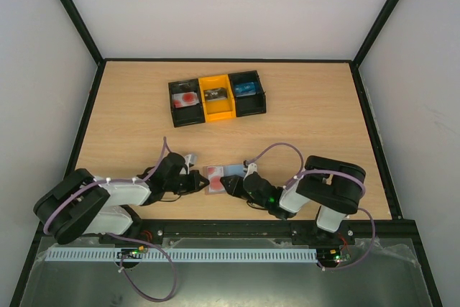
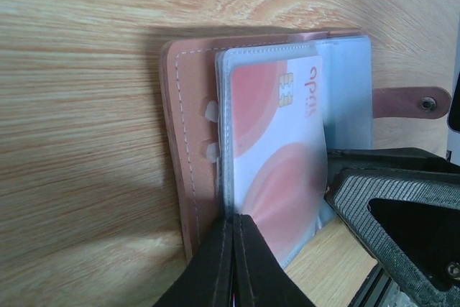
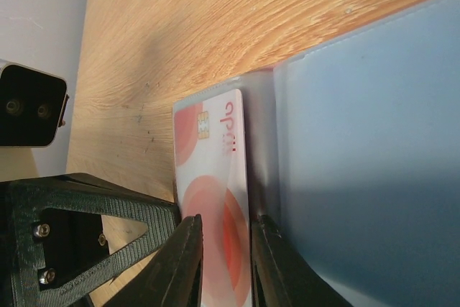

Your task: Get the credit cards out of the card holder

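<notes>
The card holder (image 1: 219, 176) lies open on the counter (image 1: 144, 120) near the front edge, between the two arms (well apart from the black-and-yellow tray (image 1: 218, 115) further back). The left jaws are shut tight, their tips at the holder's brown edge beside the clear sleeve (image 2: 224, 106); whether they pinch a leaf I cannot tell. The right jaws are part open at the end of the pale credit card (image 3: 215, 149) with red rounds, which sits in that sleeve.
</notes>
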`<state>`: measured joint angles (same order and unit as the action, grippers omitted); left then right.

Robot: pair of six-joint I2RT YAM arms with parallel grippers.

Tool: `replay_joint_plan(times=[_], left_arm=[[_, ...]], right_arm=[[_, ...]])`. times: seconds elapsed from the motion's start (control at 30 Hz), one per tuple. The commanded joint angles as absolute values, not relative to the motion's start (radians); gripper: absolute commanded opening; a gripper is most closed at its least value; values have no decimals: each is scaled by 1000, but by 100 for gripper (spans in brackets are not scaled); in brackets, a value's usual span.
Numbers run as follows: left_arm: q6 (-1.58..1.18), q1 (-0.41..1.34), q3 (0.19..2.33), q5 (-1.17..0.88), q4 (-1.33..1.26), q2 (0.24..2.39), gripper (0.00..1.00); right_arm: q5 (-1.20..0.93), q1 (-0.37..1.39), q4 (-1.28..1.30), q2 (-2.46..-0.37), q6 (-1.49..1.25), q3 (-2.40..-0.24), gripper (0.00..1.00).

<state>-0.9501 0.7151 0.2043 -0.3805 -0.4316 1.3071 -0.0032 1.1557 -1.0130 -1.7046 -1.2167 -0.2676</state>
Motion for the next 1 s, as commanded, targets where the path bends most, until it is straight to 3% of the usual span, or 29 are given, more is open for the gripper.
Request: replay_joint_plan(times=[0.0,0.23,0.33,0.6,0.77,0.97], left_arm=[[-932,719,188,-314,-294,1324,3],[-934,718,183,-310,-297,1327,3],[-934,719,197,-313,-283,1317,8],[-944,705,235,-310,-198,1156,12],[-939,682,253,-286,-128,1107,23],[-917,680,254,-355,-187,1111,15]], right_arm=[[-64,1156,-1028,-1750,-1231,-279,20],[-87,1157,-1052,-1747,-1257,-279,20],[-100,1156,-1043,-1732,-1253,-288,20],[-53,1155,-967,-1634,-1242,-263,20],[-33,1156,-952,-1629,-1240,-265,20],[4,1152,-916,-1633,-1219,-279,19]])
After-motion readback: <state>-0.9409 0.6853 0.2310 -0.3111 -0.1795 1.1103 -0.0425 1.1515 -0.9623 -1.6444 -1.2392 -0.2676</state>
